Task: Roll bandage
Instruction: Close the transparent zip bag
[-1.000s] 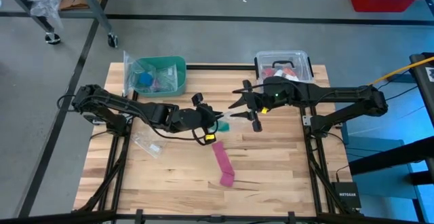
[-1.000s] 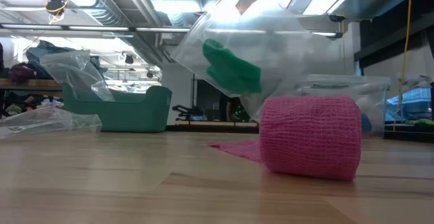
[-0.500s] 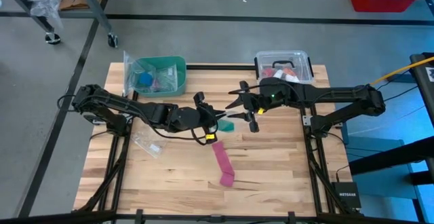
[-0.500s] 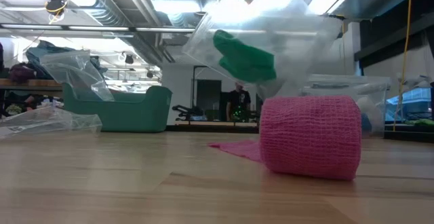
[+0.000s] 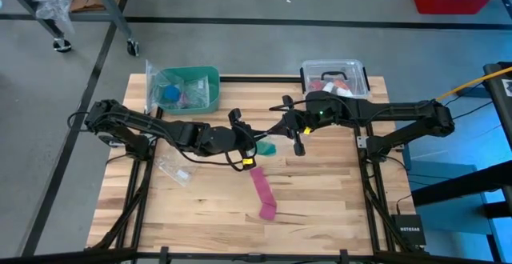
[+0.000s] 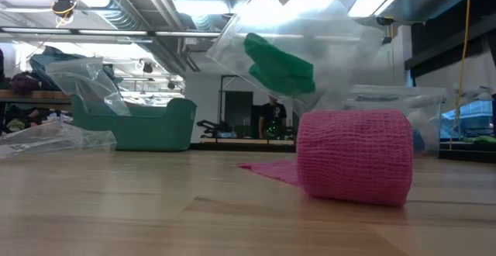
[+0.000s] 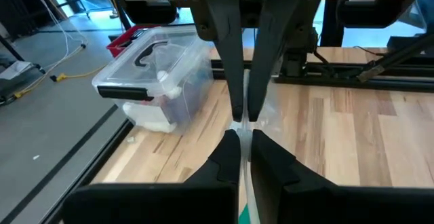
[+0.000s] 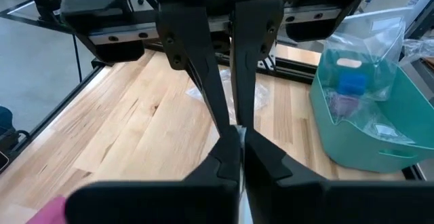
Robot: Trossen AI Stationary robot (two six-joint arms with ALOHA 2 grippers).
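We find the bandage [image 6: 279,64] inside a clear bag [image 6: 310,39], hanging just below both tools, left tool [image 5: 254,142] and right tool [image 5: 282,127] each clamped on its rim.

Green bandage [image 6: 279,64] inside clear bag [image 6: 310,31], aloft behind pink roll [image 6: 354,157].

Two matte black jointed arms, the left arm [image 5: 152,128] and the right arm [image 5: 392,116], are built of tubular links. A small green light glows on the right arm's wrist housing. Each gripper carries slim, tapering black fingers [image 7: 230,68] beneath a flat black crossbar.
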